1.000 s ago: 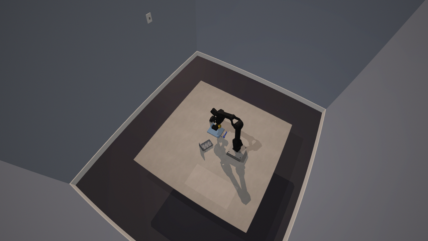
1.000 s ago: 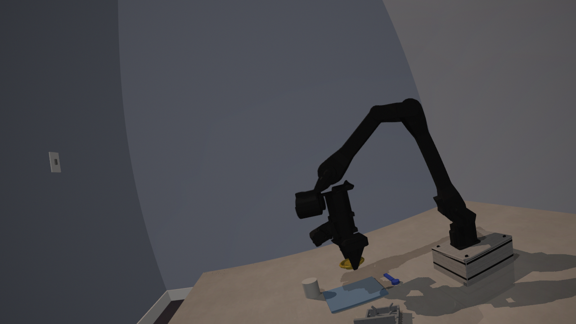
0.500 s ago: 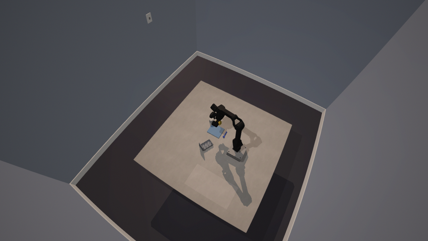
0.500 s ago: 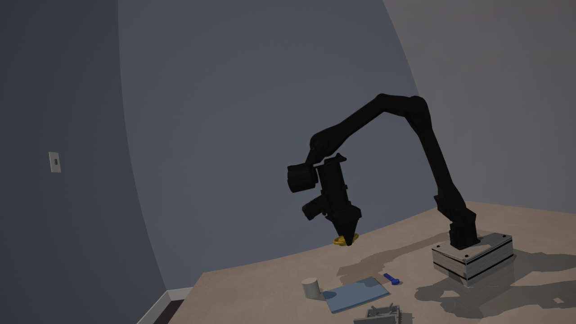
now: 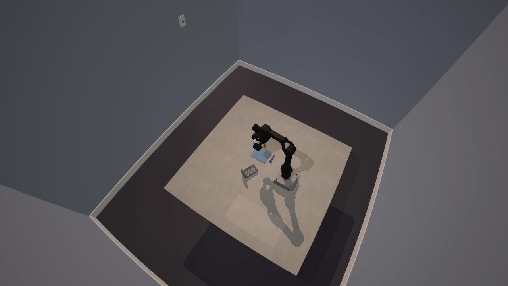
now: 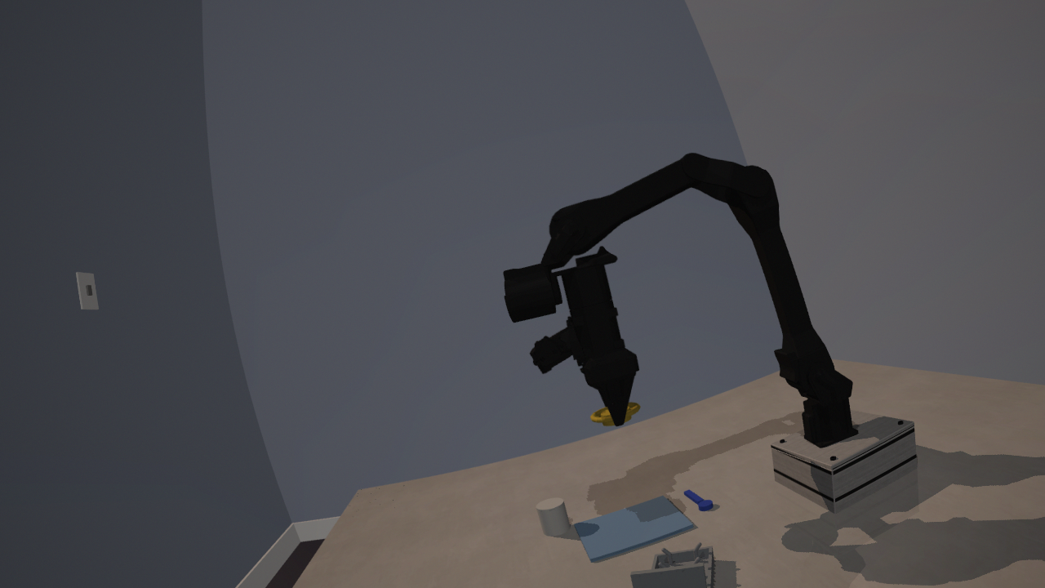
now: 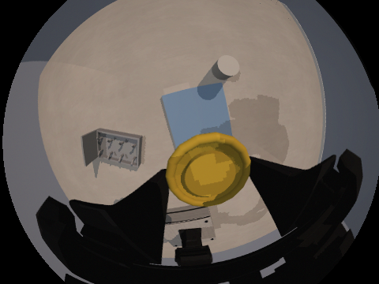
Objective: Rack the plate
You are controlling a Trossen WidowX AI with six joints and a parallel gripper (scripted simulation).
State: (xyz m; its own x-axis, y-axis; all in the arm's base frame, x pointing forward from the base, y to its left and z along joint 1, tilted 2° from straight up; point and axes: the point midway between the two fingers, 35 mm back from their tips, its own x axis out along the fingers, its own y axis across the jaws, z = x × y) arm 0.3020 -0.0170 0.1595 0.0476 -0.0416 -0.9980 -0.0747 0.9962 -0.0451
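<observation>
The round yellow plate (image 5: 263,146) (image 6: 603,416) (image 7: 209,170) is held high above the table, roughly level. My gripper (image 7: 208,169) is shut on it across its full width, with one fingertip at each side of the rim in the wrist view. In the exterior view the near finger hides part of the plate. The grey dish rack (image 5: 249,171) (image 6: 672,577) (image 7: 139,151) stands on the table, left of the gripper in the wrist view, with rows of short rails inside and a taller panel on one side. It holds no plate. Its lower part is cut off in the exterior view.
A blue board (image 5: 260,155) (image 6: 633,533) (image 7: 193,112) lies below the plate. A pale cylinder (image 6: 553,517) (image 7: 228,65) stands beside the board's far corner. A small blue spoon-like object (image 5: 272,159) (image 6: 698,500) lies between board and arm base (image 5: 286,182) (image 6: 847,464).
</observation>
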